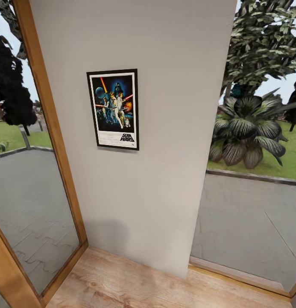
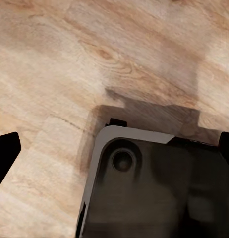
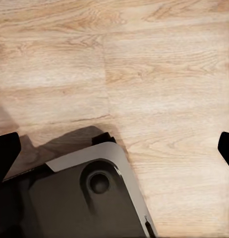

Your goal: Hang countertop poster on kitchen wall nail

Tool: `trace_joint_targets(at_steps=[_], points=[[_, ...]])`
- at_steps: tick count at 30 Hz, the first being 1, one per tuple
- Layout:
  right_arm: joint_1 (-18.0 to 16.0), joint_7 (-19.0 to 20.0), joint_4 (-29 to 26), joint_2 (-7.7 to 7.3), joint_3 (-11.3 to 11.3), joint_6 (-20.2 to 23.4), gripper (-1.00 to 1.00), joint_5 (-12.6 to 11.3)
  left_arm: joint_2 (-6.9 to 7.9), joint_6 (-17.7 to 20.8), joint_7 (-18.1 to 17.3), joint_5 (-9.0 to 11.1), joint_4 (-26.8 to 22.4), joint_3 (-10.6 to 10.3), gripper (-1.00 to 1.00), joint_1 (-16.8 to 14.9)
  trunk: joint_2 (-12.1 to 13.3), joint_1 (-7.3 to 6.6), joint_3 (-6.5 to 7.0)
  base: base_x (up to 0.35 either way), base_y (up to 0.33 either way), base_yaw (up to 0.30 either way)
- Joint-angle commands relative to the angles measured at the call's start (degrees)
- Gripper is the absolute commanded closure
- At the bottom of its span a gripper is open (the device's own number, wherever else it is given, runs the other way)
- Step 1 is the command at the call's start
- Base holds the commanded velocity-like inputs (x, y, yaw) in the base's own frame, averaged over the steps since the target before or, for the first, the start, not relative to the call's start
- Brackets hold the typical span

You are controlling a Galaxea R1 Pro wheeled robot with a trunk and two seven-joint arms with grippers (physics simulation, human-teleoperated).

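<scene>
The poster (image 1: 113, 109) hangs flat on the grey wall (image 1: 165, 128), above the wooden floor (image 1: 122, 286). Both hands (image 2: 114, 148) (image 3: 114, 148) are spread, empty, over the floor. A bump from the base could knock it loose.

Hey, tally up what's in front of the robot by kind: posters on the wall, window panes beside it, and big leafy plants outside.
Poster on the grey wall: 1
Window panes, left and right: 2
Big striped-leaf plant outside: 1
Total: 4
</scene>
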Motion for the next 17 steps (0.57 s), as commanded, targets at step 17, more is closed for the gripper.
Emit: trace_joint_targets(at_steps=[17], points=[[-0.09, -0.14, 0.29, -0.04, -0.09, -0.47, -1.00, -0.72, 0.00, -0.01, -0.45, 0.28, 2.80, 0.59, -1.00, 0.02, -0.03, 0.02, 0.01, 0.000, 0.000, 0.000]])
